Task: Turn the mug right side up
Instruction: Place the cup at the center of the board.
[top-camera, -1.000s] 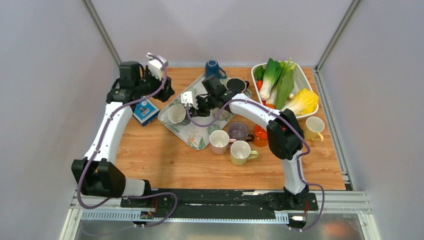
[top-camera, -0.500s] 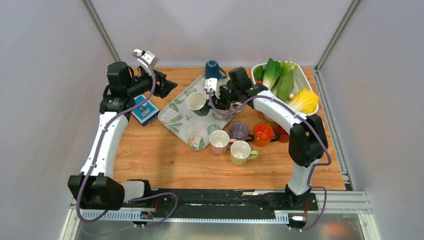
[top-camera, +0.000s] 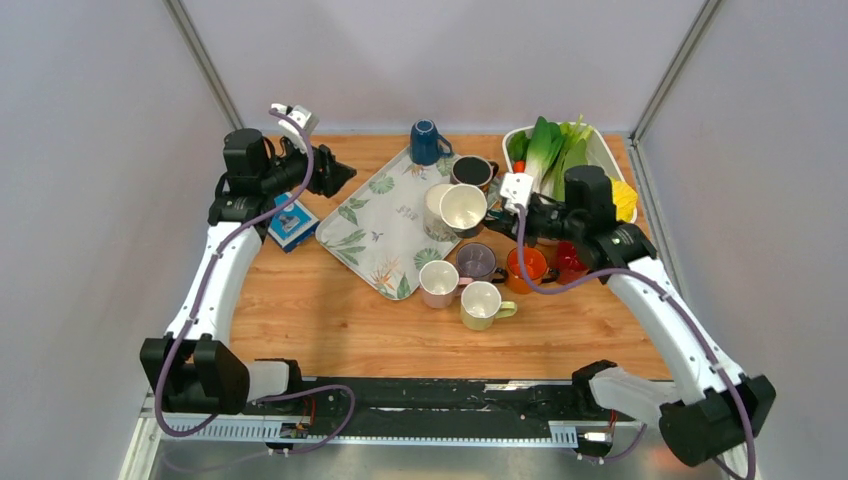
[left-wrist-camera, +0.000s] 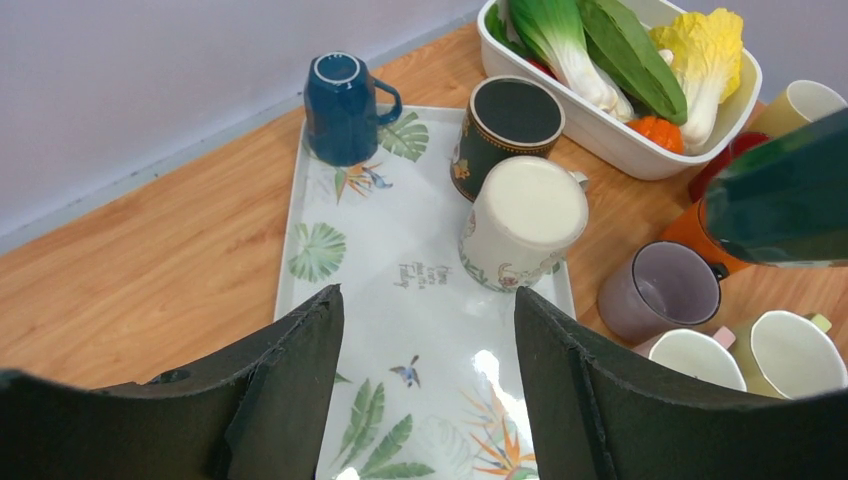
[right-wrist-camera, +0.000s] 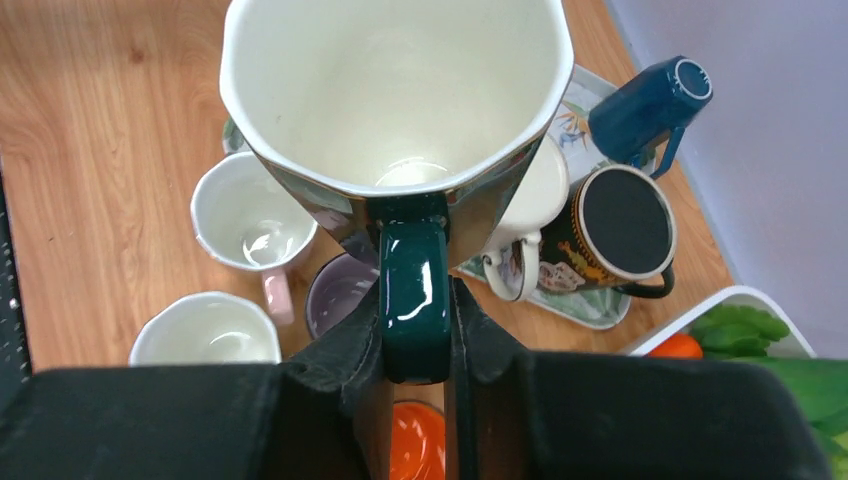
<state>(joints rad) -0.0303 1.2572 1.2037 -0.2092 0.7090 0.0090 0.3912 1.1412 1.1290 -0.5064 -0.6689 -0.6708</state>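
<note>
My right gripper (right-wrist-camera: 415, 300) is shut on the handle of a dark green mug (right-wrist-camera: 395, 90) with a white inside. In the top view this mug (top-camera: 463, 208) hangs over the right edge of the floral tray (top-camera: 370, 235), tilted, its mouth showing to the camera, with the right gripper (top-camera: 494, 207) just to its right. My left gripper (left-wrist-camera: 428, 305) stands open and holds nothing, near the tray's back-left edge. A white floral mug (left-wrist-camera: 525, 225) and a blue mug (left-wrist-camera: 342, 108) stand upside down on the tray.
A dark patterned mug (top-camera: 472, 170) sits at the tray's far corner. Pink (top-camera: 438, 280), purple (top-camera: 476, 260), pale green (top-camera: 482, 303) and orange (top-camera: 527, 265) mugs stand upright in front. A white tub of vegetables (top-camera: 600, 150) is at the back right, a blue box (top-camera: 292, 222) at left.
The right arm has swung from the tray's left side to its right edge, carrying the green mug and turning its mouth upward. The left gripper has pulled back slightly.
</note>
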